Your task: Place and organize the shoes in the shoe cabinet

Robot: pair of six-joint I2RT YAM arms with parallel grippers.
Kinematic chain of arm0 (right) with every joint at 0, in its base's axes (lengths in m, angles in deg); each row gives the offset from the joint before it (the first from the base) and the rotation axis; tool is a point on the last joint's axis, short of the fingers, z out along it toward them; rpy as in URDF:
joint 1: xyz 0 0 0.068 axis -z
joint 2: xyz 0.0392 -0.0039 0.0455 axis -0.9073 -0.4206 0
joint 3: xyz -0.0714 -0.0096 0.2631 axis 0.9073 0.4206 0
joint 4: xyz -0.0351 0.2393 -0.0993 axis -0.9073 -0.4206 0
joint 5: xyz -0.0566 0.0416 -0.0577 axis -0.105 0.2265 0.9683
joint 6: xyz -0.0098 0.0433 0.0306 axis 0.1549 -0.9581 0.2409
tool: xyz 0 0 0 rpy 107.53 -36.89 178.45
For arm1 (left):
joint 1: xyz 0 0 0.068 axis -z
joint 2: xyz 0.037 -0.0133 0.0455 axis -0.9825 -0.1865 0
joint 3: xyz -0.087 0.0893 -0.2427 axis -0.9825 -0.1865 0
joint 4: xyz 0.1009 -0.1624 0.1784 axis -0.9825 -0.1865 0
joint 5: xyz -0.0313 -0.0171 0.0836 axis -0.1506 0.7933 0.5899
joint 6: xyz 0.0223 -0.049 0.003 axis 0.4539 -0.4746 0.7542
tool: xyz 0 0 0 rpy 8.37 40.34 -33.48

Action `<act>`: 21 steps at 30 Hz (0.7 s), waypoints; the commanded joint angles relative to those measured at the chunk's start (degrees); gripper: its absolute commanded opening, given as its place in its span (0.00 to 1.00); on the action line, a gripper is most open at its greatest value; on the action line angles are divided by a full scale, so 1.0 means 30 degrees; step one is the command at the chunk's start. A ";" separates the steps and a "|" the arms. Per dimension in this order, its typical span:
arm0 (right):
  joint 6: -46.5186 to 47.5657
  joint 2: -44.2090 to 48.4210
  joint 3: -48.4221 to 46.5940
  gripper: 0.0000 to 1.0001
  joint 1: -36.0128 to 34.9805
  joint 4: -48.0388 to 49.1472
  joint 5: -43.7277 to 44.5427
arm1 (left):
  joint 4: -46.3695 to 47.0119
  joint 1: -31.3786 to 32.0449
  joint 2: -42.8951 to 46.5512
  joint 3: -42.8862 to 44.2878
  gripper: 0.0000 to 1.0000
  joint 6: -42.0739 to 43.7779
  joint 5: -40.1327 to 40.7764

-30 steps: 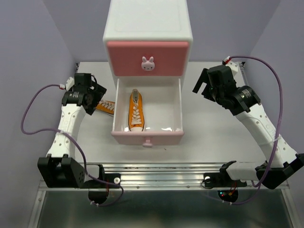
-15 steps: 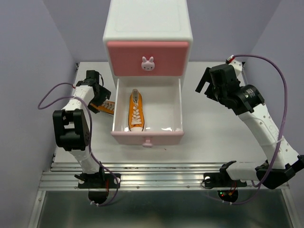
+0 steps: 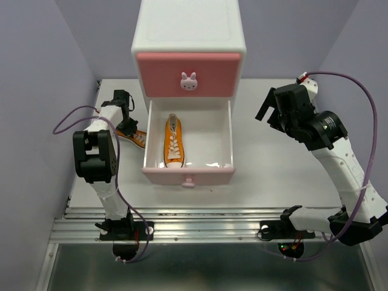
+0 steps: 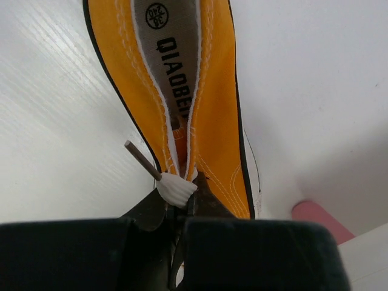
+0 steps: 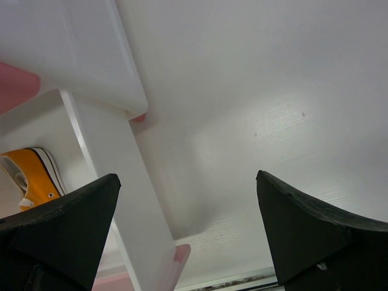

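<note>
Orange shoe (image 4: pixel 215 121) shows black "QIAOBE" lettering on its grey insole (image 4: pixel 173 54).

The left gripper (image 3: pixel 125 124) partly hides the outer orange shoe (image 3: pixel 137 137).

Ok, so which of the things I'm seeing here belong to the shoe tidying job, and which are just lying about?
Part of the job:
shoe cabinet
its open lower drawer
orange shoe in the drawer
orange shoe on the table
left tool, gripping that shoe
right tool, open and empty

Just there:
purple cables
metal rail
table
</note>
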 commanded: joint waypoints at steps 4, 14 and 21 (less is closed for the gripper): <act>-0.0896 0.0976 0.0135 1.00 0.0119 0.0465 0.0347 | -0.1427 -0.0787 0.4682 0.1594 0.00 0.1054 0.1592; -0.0633 0.1533 0.1425 1.00 0.0119 0.1639 0.0113 | -0.0785 -0.1317 1.2596 0.1949 0.00 0.4752 -0.1305; -0.0282 0.1622 0.2070 1.00 0.0119 0.2254 -0.0765 | -0.0728 0.0144 1.6788 -0.0601 0.00 0.1089 -0.5118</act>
